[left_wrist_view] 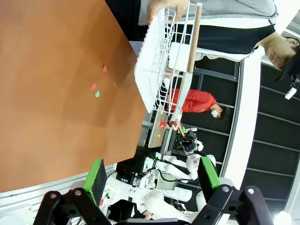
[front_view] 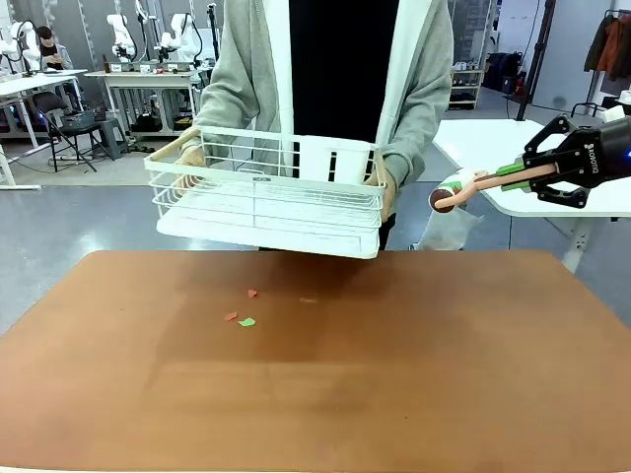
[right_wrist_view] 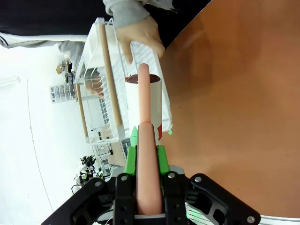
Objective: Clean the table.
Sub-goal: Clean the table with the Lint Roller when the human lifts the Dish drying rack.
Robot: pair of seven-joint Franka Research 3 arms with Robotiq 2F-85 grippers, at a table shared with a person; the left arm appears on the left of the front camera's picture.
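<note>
The reddish-brown table (front_view: 394, 374) carries a few small red and green paper scraps (front_view: 242, 315) left of its middle. A person at the far side holds a white wire rack (front_view: 266, 197) in both hands, lifted above the table's far edge. My right gripper (front_view: 518, 175) hangs in the air beyond the table's right far corner, shut on the pink handle of a lint roller (front_view: 458, 189). Its white roll points toward the rack. In the right wrist view the roller (right_wrist_view: 145, 101) sticks out past the green pads (right_wrist_view: 132, 157). My left gripper (left_wrist_view: 152, 176) is open and holds nothing, high over the table (left_wrist_view: 47, 70).
A white-topped table (front_view: 493, 148) stands behind at the right, close to my right arm. The person's hands (front_view: 187, 156) grip both ends of the rack. The scraps (left_wrist_view: 96, 89) lie apart from the rack (left_wrist_view: 159, 56). Other tables and chairs stand far back left.
</note>
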